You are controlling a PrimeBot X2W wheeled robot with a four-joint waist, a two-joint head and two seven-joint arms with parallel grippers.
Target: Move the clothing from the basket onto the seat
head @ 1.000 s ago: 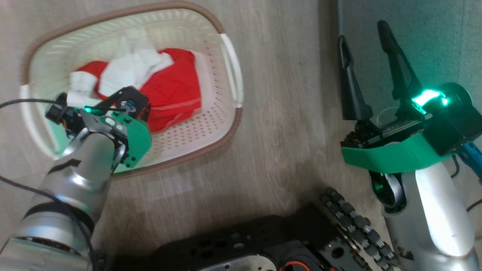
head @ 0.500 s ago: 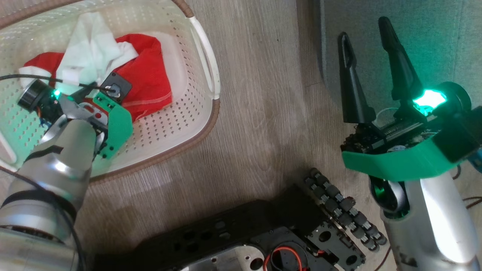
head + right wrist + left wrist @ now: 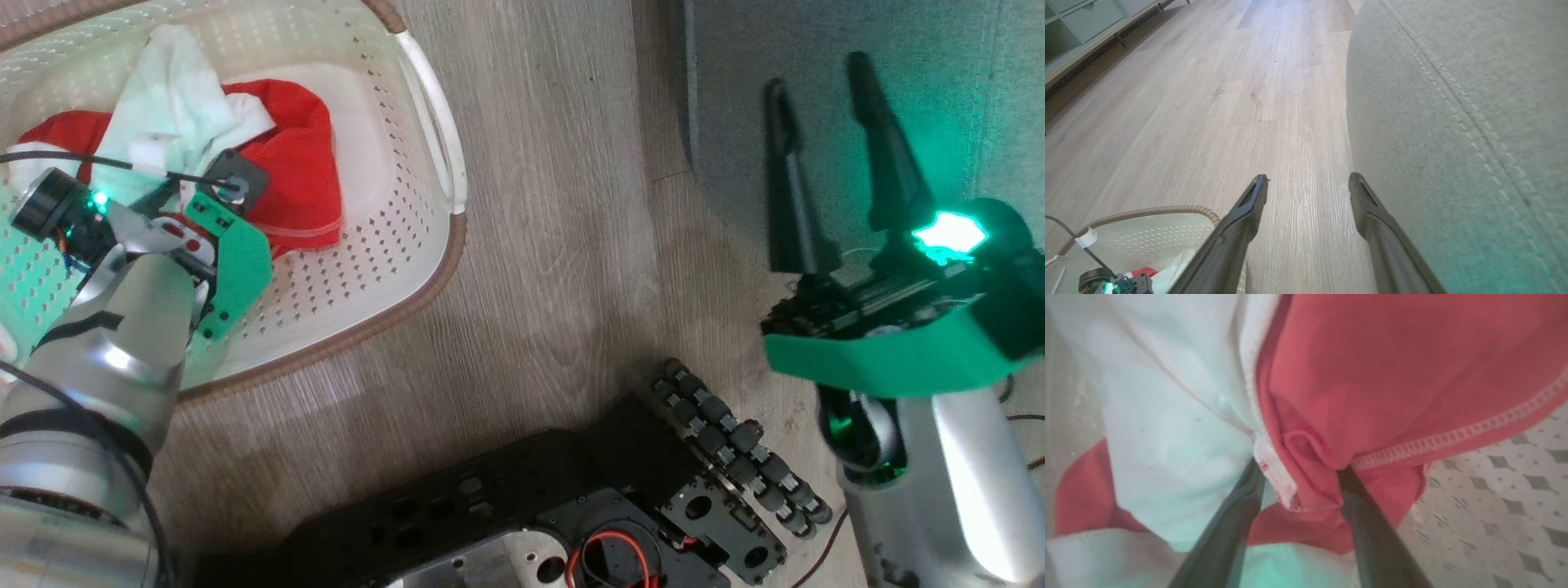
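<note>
- progress: 0 garments on the visible part of the seat [image 3: 939, 65]; the red garment [image 3: 294, 180] and the white garment [image 3: 163, 106] both lie in the basket [image 3: 367, 278].
- left gripper [image 3: 1299, 468] is down in the basket, fingers [image 3: 1229, 526] apart astride a fold of the red garment's hem; cannot tell if they pinch it.
- right gripper [image 3: 818, 73]: fingers apart, empty, over the floor [image 3: 571, 245] at the seat's edge.
- left to do, by my reckoning: grip, lift, carry across, release; repeat per garment.

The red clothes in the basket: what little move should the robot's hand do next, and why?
Probably close the left hand. Its fingers stand apart, pushed into the clothing in the basket, with a fold of red and white fabric between them, not yet pinched. Closing should grip the fold for lifting.
</note>
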